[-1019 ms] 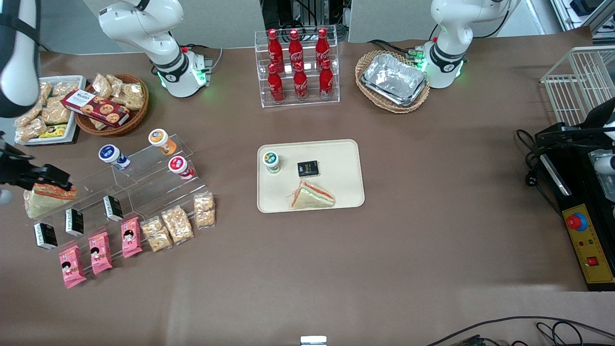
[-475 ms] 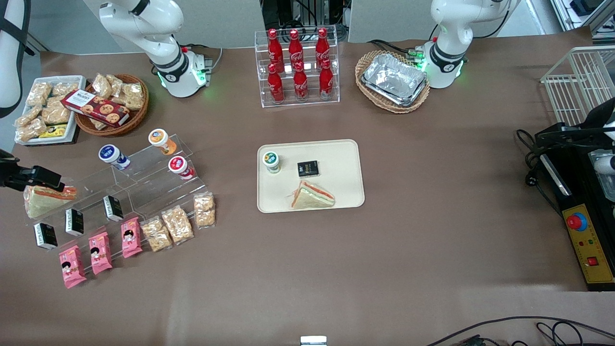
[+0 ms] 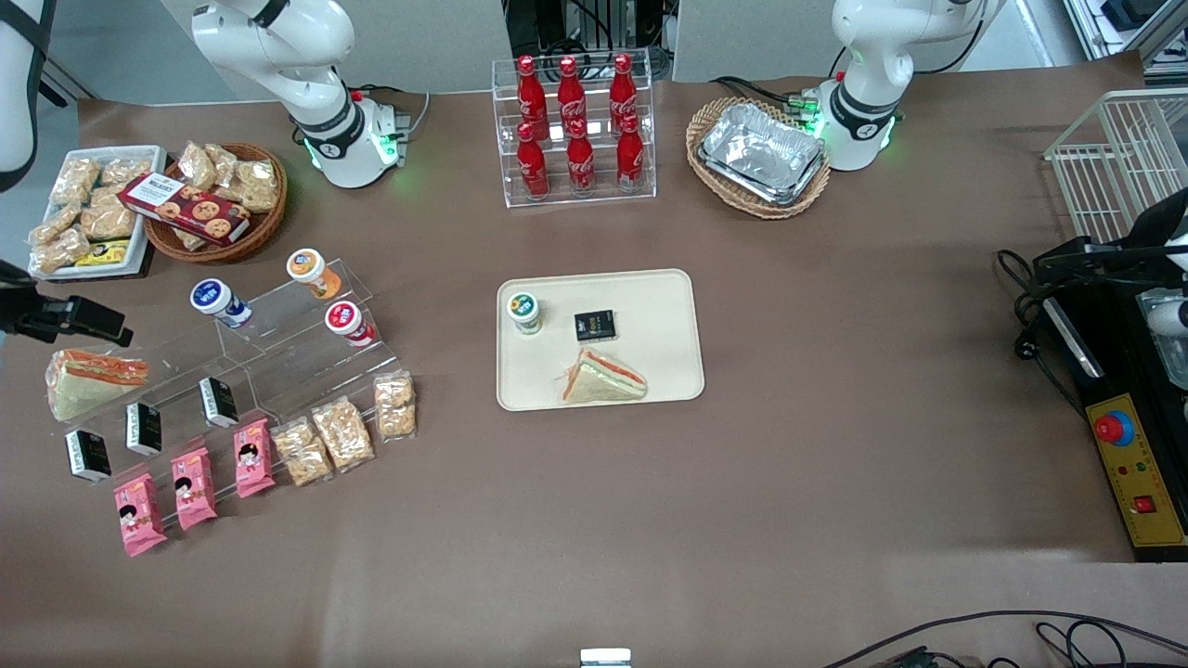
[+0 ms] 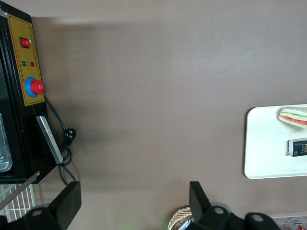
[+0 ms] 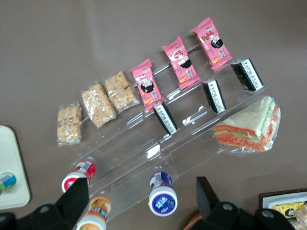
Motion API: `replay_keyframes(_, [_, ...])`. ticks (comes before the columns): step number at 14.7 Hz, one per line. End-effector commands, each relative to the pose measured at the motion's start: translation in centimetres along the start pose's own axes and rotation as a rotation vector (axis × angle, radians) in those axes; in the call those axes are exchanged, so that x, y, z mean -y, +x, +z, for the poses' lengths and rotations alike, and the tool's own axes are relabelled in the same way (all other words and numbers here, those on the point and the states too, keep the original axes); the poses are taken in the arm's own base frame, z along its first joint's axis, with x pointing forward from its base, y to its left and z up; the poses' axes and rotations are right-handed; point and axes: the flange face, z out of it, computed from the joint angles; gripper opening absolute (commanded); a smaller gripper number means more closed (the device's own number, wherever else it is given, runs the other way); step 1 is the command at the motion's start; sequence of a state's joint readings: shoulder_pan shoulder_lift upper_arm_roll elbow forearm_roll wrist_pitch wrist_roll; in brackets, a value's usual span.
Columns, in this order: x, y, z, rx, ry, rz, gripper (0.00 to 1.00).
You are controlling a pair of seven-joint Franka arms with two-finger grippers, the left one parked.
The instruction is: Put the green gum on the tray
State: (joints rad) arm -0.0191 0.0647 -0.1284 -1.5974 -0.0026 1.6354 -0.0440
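1. On the cream tray (image 3: 650,306), seen from the front, the green gum (image 3: 524,313) stands upright near the corner toward the working arm's end, farther from the camera than the wrapped sandwich (image 3: 601,379) and just beside a small black packet (image 3: 595,325). The gripper (image 3: 70,320) hangs at the working arm's end of the table, above the clear acrylic stand (image 3: 269,343) and a second sandwich (image 3: 93,378); it is well apart from the gum and holds nothing.
2. From the parked arm's wrist, an edge of the tray (image 4: 259,143) shows with the sandwich (image 4: 293,116) and black packet (image 4: 297,146) on it; the gum is out of sight.
3. From the working arm's wrist, the gripper (image 5: 141,201) has its two fingers (image 5: 76,196) spread wide with nothing between them, above the stand (image 5: 158,143) and the blue-capped bottle (image 5: 162,197). A corner of the tray (image 5: 12,172) shows, with the green gum (image 5: 5,181) on it.
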Motion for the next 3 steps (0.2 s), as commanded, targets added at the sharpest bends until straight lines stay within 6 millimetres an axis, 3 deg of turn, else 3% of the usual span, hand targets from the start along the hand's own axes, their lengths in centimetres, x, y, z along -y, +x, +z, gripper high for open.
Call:
replay_keyframes(1, [2.04,-1.76,-0.72,0.007,0.0,0.039,1.0])
replay_keyframes(3, [2.22,-1.74,-0.81,0.004,0.0,0.04,1.0])
